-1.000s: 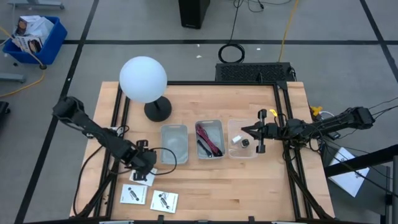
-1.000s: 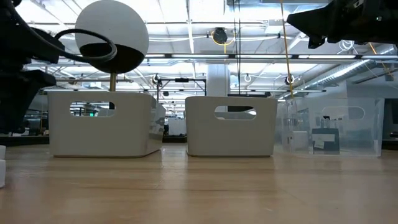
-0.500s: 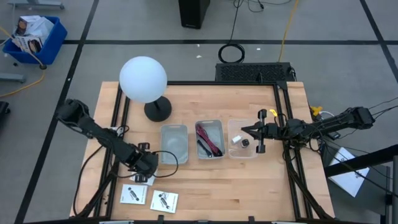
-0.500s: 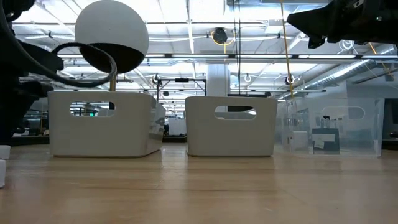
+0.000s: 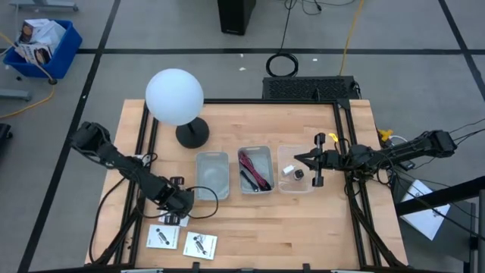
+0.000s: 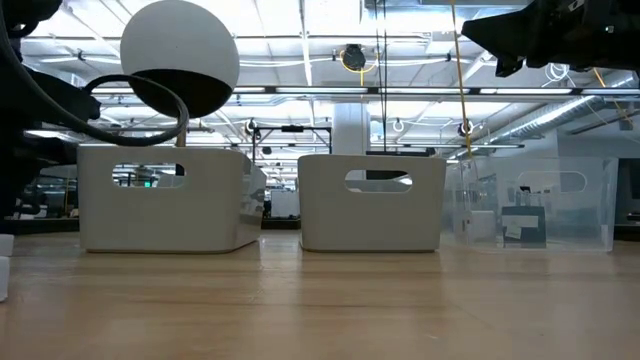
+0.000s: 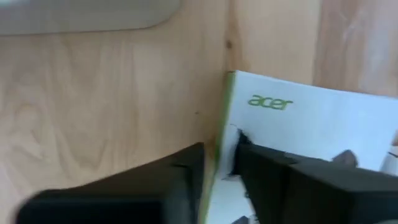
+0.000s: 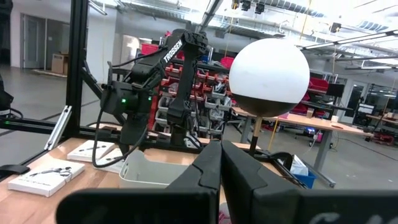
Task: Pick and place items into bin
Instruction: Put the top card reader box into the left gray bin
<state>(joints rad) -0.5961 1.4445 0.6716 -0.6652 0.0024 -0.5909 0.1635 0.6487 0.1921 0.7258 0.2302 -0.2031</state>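
Third packet [image 7: 311, 124] under left hand [image 5: 176, 212]

wooden table [image 5: 303, 227] carries three bins [image 5: 212, 176], packets [image 5: 200, 244], globe lamp [image 5: 176, 98]

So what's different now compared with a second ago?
The left gripper has slid slightly toward the table's front edge and its fingers have narrowed around the edge of a white packet. The right gripper, the bins and the other two packets stayed put.
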